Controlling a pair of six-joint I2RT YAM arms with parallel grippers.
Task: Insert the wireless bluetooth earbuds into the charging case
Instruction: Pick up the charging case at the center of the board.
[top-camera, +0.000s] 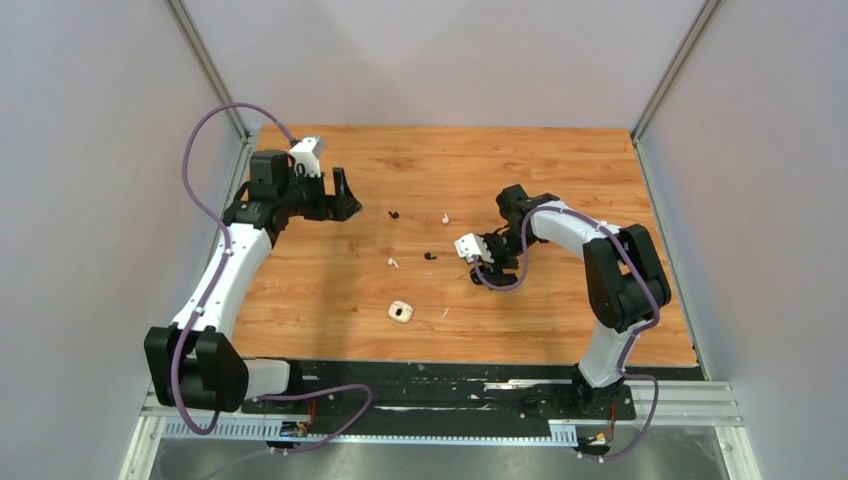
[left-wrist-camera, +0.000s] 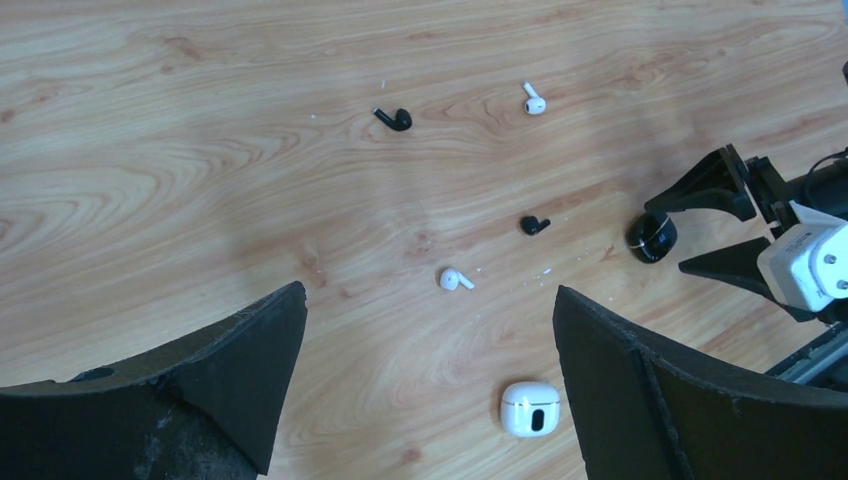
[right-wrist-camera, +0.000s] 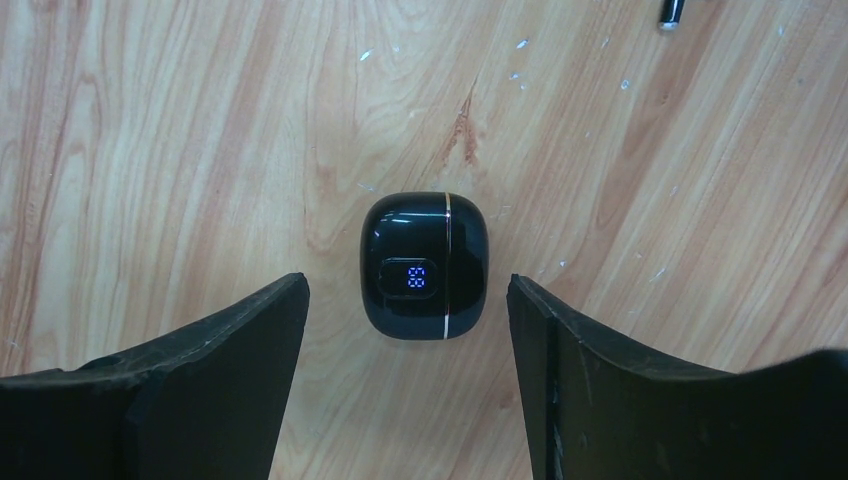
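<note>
Notably, your right gripper (left-wrist-camera: 700, 228) had its jaws spread either side of the closed black charging case (right-wrist-camera: 424, 265), touching neither side. Your left gripper (left-wrist-camera: 428, 300) hung wide open above the wooden table (left-wrist-camera: 150, 150). Loose on the wood lay the far black earbud (left-wrist-camera: 397, 119), far white earbud (left-wrist-camera: 534, 100), near black earbud (left-wrist-camera: 534, 225) and near white earbud (left-wrist-camera: 455, 280), with a white case (left-wrist-camera: 530, 407) nearby.

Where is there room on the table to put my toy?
Bare wood runs along the far edge of the table, behind the earbuds. Another free patch sits near the front, between the left arm and the white case. The middle is crowded: four earbuds, plus the black case inside the right hand.
</note>
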